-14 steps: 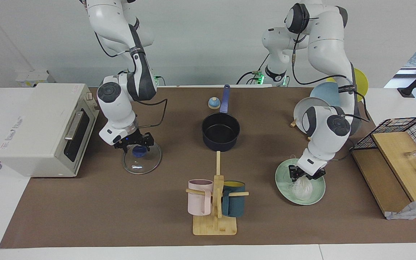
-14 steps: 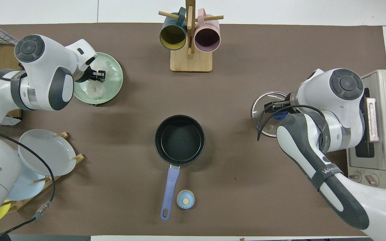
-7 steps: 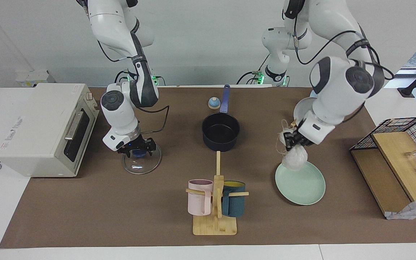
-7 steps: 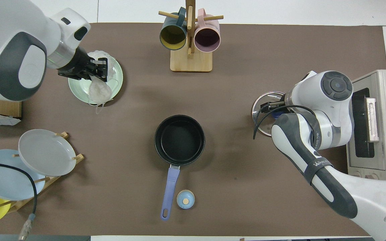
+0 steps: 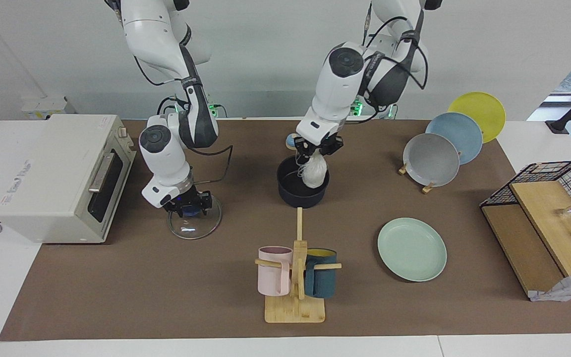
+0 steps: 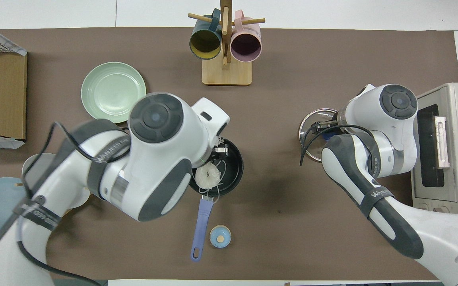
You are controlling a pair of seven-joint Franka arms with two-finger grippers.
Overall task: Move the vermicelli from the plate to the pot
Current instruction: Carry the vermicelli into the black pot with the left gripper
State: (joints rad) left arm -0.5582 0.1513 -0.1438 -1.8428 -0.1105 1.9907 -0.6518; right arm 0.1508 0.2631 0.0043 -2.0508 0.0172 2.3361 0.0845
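Hanging straight below the left hand (image 5: 318, 148), whose fingers are clamped on its top, the whitish translucent vermicelli tangle (image 5: 314, 172) dangles over the small navy saucepan (image 5: 303, 191), so release should need only lowering.

Robot lab: mock kitchen table (image 5: 117, 297)
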